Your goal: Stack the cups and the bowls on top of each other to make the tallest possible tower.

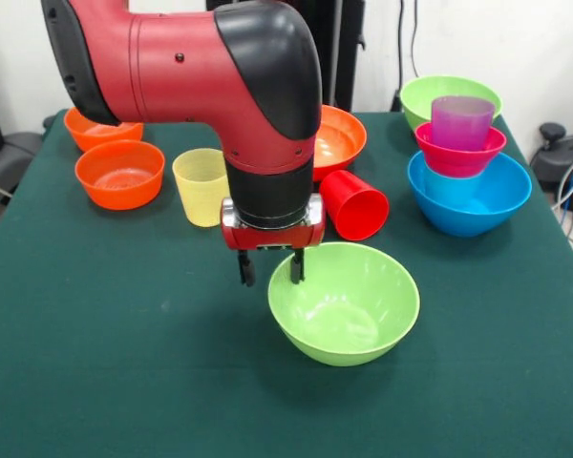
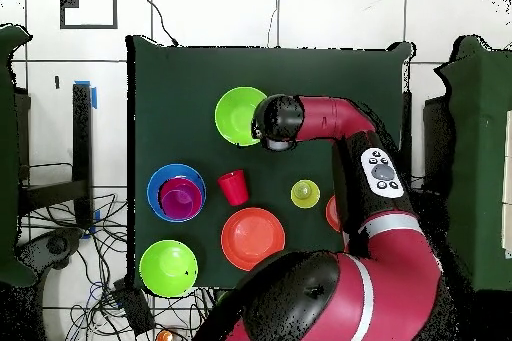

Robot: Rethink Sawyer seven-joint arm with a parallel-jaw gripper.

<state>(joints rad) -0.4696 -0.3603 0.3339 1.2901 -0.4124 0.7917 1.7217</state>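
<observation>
Now lime green bowl (image 1: 345, 303) upright near desk (image 1: 124, 363) front edge, my gripper (image 1: 269, 267) fingers parted astride its rim. Red cup (image 1: 353, 204) lying tipped just behind; yellow cup (image 1: 201, 186) upright. No readable writing.

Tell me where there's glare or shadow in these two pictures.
Front view: soft highlights sit inside the lime green bowl under the gripper, with a faint shadow on the cloth around its base. Overhead view: the same bowl looks evenly lit, and the arm hides part of the table.
</observation>
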